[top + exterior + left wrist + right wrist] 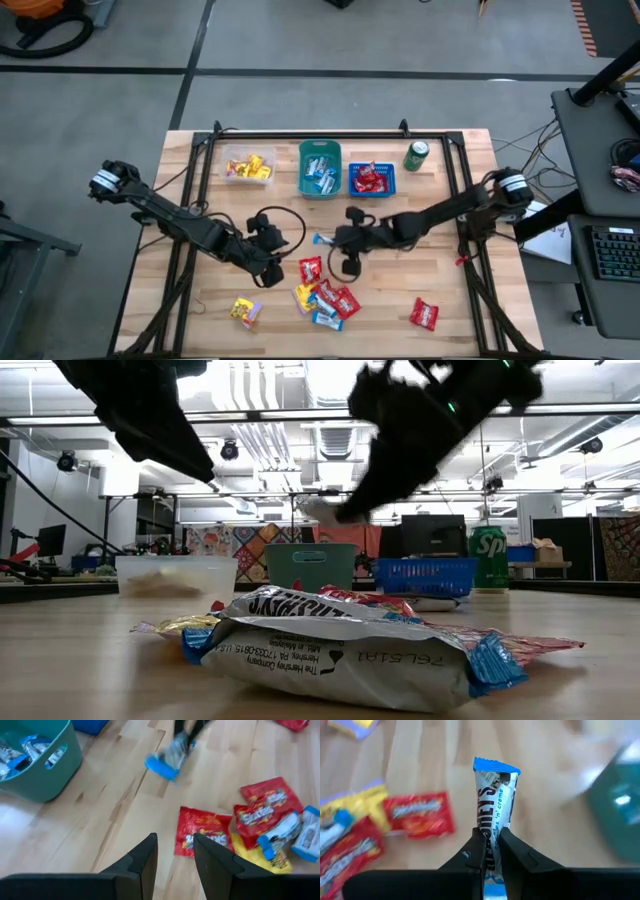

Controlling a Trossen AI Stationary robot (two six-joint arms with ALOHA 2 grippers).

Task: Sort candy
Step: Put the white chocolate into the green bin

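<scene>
Holding: right gripper (492, 851) is clamped on a white-and-blue candy (495, 795), which sticks out past the fingertips, lifted off the wood.
Place of held candy: just in front of the teal bin (320, 168), seen from above at (322, 240).
Left gripper: left gripper (175, 855) hangs with fingers apart and nothing between them, near the front of the teal bin, above a red candy (201, 833).
Candy pile: shiny flat wrappers, red, yellow and white-blue, lie in a heap (325, 292) further in front of the teal bin; I cannot count them exactly.
Single candies: one yellow candy (243, 311) and one red candy (424, 314) lie apart from the heap, on opposite sides.
Bins: three; clear bin (248, 166) with yellow candies, teal bin with white-blue ones, blue mesh basket (372, 179) with red ones, in a row.
Table: light wooden table (200, 260), smooth planks.
Can: one green can (416, 155), upright, just beside the blue basket.
</scene>
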